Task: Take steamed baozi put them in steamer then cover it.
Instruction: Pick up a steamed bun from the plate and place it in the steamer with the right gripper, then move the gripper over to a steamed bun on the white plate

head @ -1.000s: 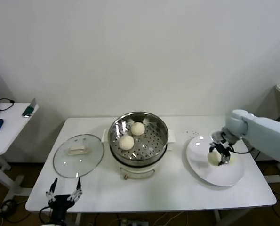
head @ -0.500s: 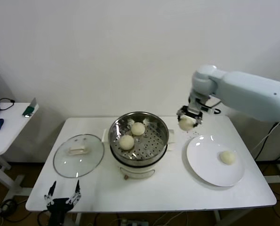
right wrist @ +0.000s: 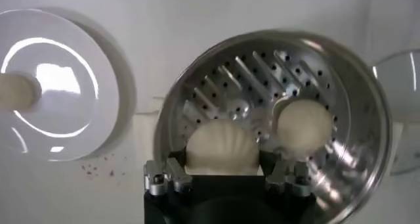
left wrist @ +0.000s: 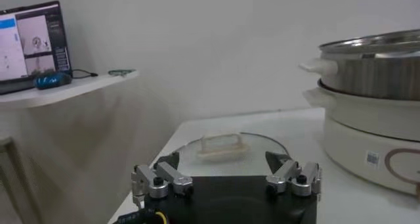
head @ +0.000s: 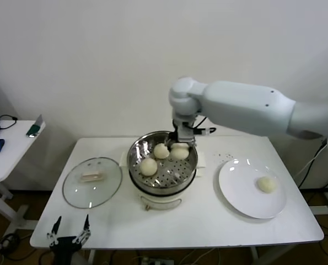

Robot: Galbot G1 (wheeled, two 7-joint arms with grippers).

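Observation:
The steel steamer (head: 162, 161) on its white base stands mid-table with its perforated tray showing. Two baozi lie in it, one at the back (head: 161, 150) and one at the front left (head: 148, 166). My right gripper (head: 181, 144) hangs over the steamer's back right part, shut on a third baozi (head: 179, 152) low over the tray. In the right wrist view that baozi (right wrist: 223, 143) sits between the gripper's (right wrist: 223, 165) fingers, next to another baozi (right wrist: 303, 123). A fourth baozi (head: 266, 184) lies on the white plate (head: 238, 190). My left gripper (head: 69, 232) is open, parked at the table's front left.
The glass lid (head: 92, 182) lies flat on the table left of the steamer, and it also shows in the left wrist view (left wrist: 226, 150). A side table (head: 9, 149) with small items stands at the far left. The wall is close behind.
My right arm lifted a baozi off the plate and carried it left, over the steamer, then lowered it toward the tray. One baozi stays on the plate. The left gripper sank slightly.

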